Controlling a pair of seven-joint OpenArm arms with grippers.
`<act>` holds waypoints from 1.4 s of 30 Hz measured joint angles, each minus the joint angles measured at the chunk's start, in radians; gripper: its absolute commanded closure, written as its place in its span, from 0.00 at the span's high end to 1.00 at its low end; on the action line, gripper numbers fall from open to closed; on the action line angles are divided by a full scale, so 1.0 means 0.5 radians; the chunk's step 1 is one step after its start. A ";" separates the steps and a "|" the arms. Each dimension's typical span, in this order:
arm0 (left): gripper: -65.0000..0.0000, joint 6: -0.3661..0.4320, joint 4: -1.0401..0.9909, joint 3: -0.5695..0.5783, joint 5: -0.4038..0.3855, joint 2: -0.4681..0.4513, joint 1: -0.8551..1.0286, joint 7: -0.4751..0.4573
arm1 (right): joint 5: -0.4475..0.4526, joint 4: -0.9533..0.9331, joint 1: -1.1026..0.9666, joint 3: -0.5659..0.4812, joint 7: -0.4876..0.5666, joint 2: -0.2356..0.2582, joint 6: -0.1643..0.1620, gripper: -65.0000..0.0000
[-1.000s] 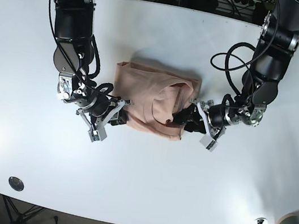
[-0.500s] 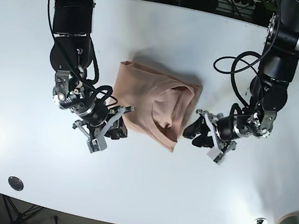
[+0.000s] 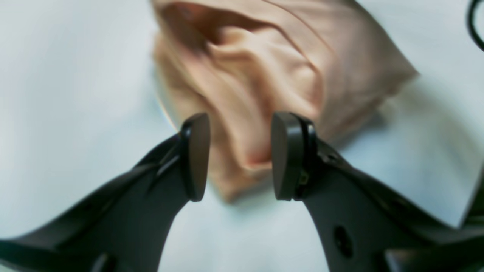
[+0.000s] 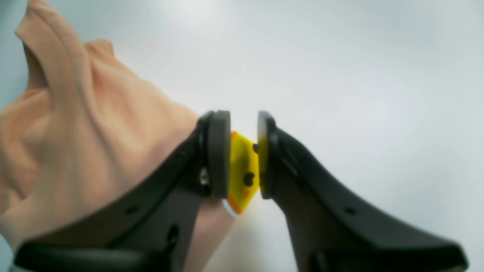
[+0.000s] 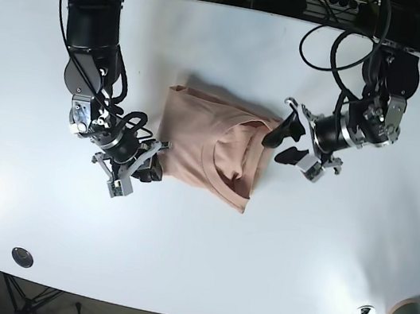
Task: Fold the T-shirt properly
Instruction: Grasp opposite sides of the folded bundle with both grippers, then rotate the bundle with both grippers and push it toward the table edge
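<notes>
Left gripper [image 3: 240, 156] is sitting with its jaws spread fairly wide and nothing pinched between them; through the gap you're just looking at the rumpled corner of the T-shirt [image 3: 264, 75] lying beyond on the table. Right gripper [image 4: 244, 155] is nearly closed, only a narrow slit showing between the pads, no cloth in it, with the shirt's edge bunching up just beside its left finger.

In the base view the peach shirt is sitting folded into a rough rectangle in the middle of the white table [image 5: 199, 268], one arm at each side.

Honestly the risk looks like snagging: if either gripper is dragging low past that loose lower-right flap, it could be pulling the fold open again.
</notes>
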 measured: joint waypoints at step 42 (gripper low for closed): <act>0.38 0.001 -1.427 0.079 0.569 0.127 -0.990 -0.300 | -0.005 0.520 -0.574 -0.002 -0.128 0.012 0.124 0.17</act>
